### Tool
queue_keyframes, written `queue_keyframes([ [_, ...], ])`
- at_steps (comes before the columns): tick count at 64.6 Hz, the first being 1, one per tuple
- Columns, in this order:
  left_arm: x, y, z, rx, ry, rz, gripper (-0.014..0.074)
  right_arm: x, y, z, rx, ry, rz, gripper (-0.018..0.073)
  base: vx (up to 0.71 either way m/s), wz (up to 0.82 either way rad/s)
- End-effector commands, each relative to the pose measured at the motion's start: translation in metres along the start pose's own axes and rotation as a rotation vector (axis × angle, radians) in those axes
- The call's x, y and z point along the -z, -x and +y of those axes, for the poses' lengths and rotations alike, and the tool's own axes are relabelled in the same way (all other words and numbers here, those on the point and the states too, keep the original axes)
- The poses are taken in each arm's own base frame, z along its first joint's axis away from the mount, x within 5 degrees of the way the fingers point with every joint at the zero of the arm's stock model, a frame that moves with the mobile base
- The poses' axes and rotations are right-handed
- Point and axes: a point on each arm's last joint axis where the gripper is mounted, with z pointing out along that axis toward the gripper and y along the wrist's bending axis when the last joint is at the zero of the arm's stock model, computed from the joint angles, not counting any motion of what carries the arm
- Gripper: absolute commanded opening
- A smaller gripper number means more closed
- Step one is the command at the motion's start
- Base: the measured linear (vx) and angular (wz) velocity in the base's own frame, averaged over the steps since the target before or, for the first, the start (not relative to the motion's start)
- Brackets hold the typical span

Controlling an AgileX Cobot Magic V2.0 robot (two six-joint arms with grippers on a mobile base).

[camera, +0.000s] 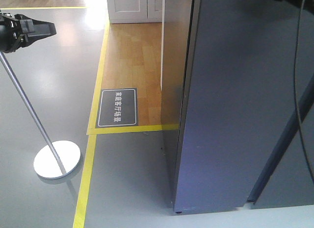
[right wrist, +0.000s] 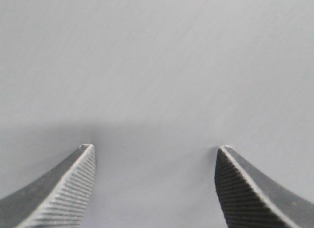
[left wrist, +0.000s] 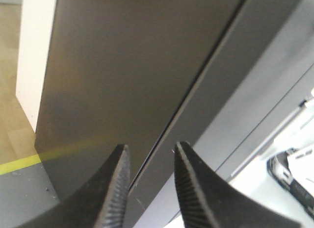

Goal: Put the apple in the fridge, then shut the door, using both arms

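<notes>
In front of the robot, the fridge (camera: 235,100) stood with its dark grey door (camera: 245,90) flush against the body. The left gripper (left wrist: 151,147) hung near the door seam, jaws spread with nothing between them. The right gripper (right wrist: 154,148) faced a plain grey surface, jaws wide apart and bare. The apple appeared in no view.

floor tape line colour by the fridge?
Yellow. The tape line on the grey floor shows best in the exterior front-facing view, left of the fridge.
</notes>
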Motion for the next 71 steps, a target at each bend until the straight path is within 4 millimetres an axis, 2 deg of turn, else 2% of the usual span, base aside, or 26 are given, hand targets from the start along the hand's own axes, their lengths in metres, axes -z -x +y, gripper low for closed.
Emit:
queue_keyframes([
  [1, 0.014, 0.019, -0.016, -0.017, 0.0, -0.076, 0.0225, 0.014, 0.032, 0.001, 0.025, -0.008, -0.095, 0.0508, 0.0, 0.0],
  [13, 0.014, 0.02, -0.016, 0.001, 0.007, -0.084, 0.0225, 0.018, 0.034, 0.006, 0.033, 0.036, -0.068, 0.0505, 0.0, 0.0],
  [24, 0.017, 0.021, -0.022, 0.036, -0.027, -0.078, 0.0225, 0.047, 0.058, 0.019, 0.091, 0.146, -0.055, 0.0438, 0.0, 0.0],
  [30, 0.025, 0.025, -0.032, 0.018, -0.04, -0.093, 0.0222, 0.071, 0.075, 0.027, 0.113, 0.209, -0.061, 0.0349, 0.0, 0.0],
  [35, 0.033, 0.029, -0.041, -0.005, -0.044, -0.114, 0.0197, 0.095, 0.09, 0.034, 0.13, 0.266, -0.071, 0.0235, 0.0, 0.0],
  [45, 0.054, 0.036, -0.069, -0.067, -0.097, -0.134, 0.0078, 0.139, 0.11, 0.048, 0.174, 0.393, -0.055, -0.0011, 0.0, 0.0],
  [50, 0.067, 0.036, -0.087, -0.119, -0.138, -0.119, -0.0001, 0.16, 0.116, 0.054, 0.198, 0.454, -0.039, -0.0013, 0.0, 0.0],
  [57, 0.082, 0.033, -0.106, -0.186, -0.172, -0.093, -0.0008, 0.182, 0.116, 0.061, 0.22, 0.537, 0.01, -0.0006, 0.0, 0.0],
  [61, 0.091, 0.029, -0.115, -0.198, -0.179, -0.102, -0.0008, 0.192, 0.11, 0.062, 0.212, 0.552, 0.031, -0.0006, 0.0, 0.0],
  [67, 0.102, 0.017, -0.121, -0.192, -0.161, -0.112, -0.0008, 0.209, 0.092, 0.061, 0.196, 0.543, 0.045, -0.0006, 0.0, 0.0],
  [71, 0.107, 0.001, -0.122, -0.169, -0.147, -0.101, -0.0008, 0.222, 0.075, 0.059, 0.202, 0.522, 0.054, -0.0006, 0.0, 0.0],
])
